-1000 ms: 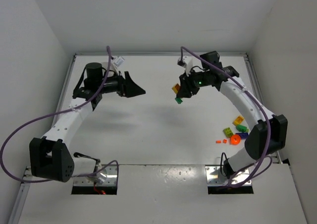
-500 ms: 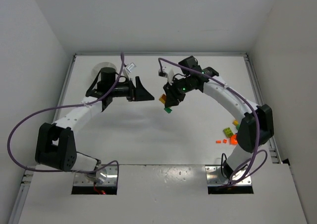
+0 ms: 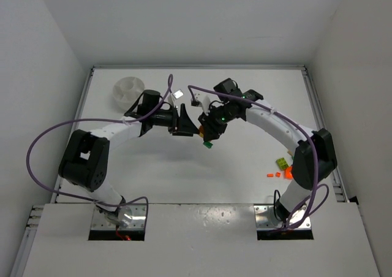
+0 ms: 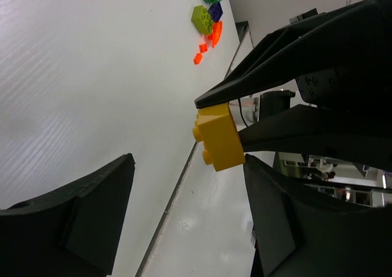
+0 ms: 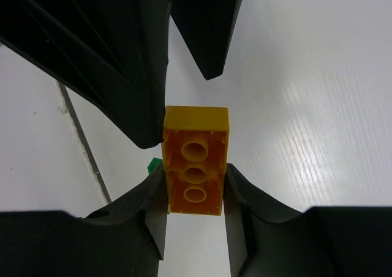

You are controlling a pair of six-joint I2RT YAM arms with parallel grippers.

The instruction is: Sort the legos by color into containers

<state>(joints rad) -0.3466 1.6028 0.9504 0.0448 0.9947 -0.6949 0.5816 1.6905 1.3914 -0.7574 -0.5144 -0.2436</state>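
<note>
My right gripper (image 3: 209, 130) is shut on a yellow lego (image 5: 196, 166), gripping its long sides, hollow underside toward the wrist camera. A green lego (image 5: 154, 165) peeks from behind its left finger; from above this green lego (image 3: 208, 144) shows just under the gripper. My left gripper (image 3: 191, 129) faces it over mid-table, open, with its fingertips (image 5: 147, 136) right at the brick's far end. In the left wrist view the yellow lego (image 4: 219, 136) hangs just beyond my open left gripper (image 4: 184, 228), close to its right finger (image 4: 288, 222). The white divided dish (image 3: 128, 88) stands back left.
Loose legos lie at the right near the right arm's base: a green one (image 3: 281, 163), small orange bits (image 3: 270, 175) and a rounder orange piece (image 3: 288, 173). The left wrist view shows the same pile (image 4: 205, 19) far off. White walls enclose the table.
Both arms have swung toward the table's middle until the grippers meet. The right one brought the yellow and green legos along. The left jaws have narrowed a little, and the dish is uncovered.
</note>
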